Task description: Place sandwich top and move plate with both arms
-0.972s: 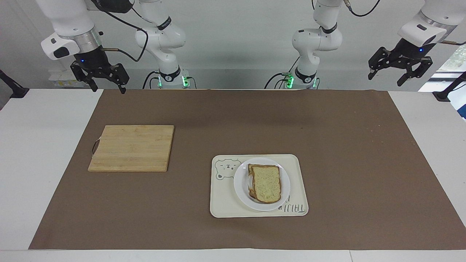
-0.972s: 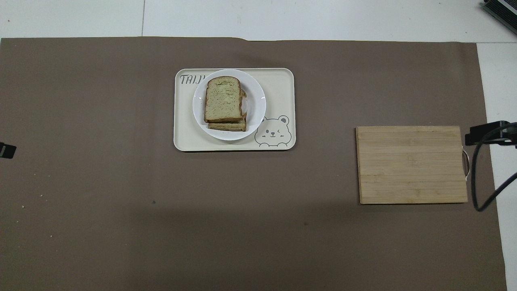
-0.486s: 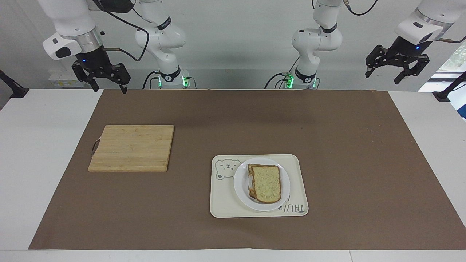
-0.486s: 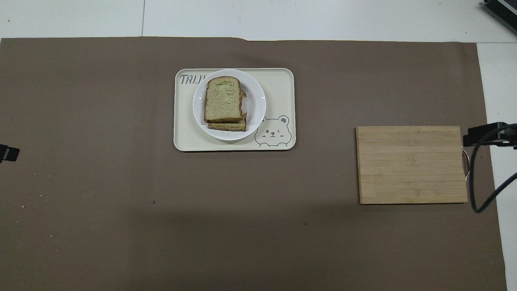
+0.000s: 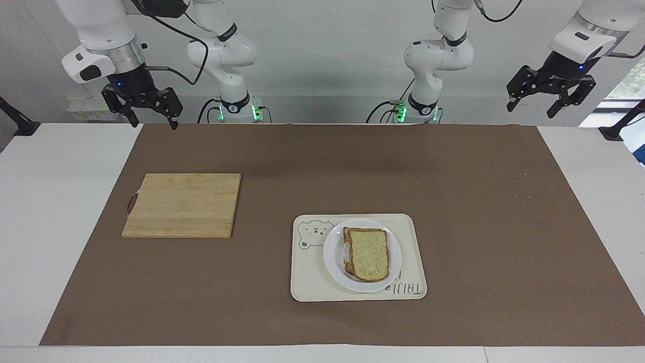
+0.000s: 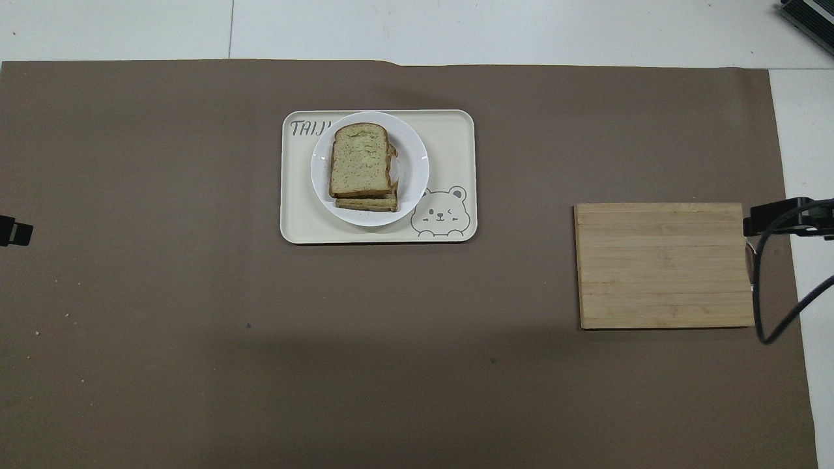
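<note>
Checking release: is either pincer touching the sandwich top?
Apart. The facing view shows the left pincer and right pincer open and raised at the table's ends, with the sandwich top on the plate.

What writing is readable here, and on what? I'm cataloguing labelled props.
"TAIJ": printed on the cream tray, in the corner opposite its bear drawing; the white plate covers whatever follows.
Cutting board, sandwich top, brown mat: no text visible.

A plain pale grey wall (image 5: 327, 60) rises at the far edge of the white rectangular table (image 5: 50, 201), evenly lit.
</note>
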You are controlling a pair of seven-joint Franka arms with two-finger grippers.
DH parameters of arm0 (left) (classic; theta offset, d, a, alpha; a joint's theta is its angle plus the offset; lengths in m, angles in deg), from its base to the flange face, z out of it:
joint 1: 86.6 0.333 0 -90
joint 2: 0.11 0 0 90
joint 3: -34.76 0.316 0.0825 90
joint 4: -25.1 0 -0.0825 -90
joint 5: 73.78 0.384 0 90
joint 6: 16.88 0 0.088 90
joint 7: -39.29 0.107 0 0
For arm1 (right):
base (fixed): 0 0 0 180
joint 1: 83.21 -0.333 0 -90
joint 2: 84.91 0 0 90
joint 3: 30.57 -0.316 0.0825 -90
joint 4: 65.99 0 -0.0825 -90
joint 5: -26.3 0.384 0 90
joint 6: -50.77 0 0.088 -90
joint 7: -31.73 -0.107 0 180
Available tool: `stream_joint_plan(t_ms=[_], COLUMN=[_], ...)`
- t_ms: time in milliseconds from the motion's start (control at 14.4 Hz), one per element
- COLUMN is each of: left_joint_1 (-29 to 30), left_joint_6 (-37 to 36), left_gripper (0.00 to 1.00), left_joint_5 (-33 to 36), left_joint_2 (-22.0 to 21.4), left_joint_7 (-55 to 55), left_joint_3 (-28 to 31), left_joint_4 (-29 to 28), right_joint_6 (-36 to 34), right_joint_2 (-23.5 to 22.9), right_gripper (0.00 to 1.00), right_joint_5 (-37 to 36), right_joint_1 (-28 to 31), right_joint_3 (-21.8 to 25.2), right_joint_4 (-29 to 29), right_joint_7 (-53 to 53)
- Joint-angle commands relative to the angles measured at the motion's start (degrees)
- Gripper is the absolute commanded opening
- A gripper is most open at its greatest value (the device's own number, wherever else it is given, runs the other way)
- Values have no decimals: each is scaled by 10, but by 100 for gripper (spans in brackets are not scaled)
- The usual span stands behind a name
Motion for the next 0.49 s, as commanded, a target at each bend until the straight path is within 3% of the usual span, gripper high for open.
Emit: stream_joint_plan(t_ms=[0, 416], left_joint_1=[-4, -3], left_joint_6=[11, 8], left_gripper=[100, 100], left_joint_5=[23, 22], left_joint_2=[-2, -5], left_joint_7=[-10, -10], left_joint_3=[-1, -1], left_joint_4=[-5, -5], right_joint_6=[5, 5], right_joint_2=[10, 9], right_gripper=[100, 100], right_joint_5=[7, 7], right_joint_1=[1, 1], right_joint_3=[-2, -1], right_joint_4=[-10, -10], right_joint_7=[4, 4])
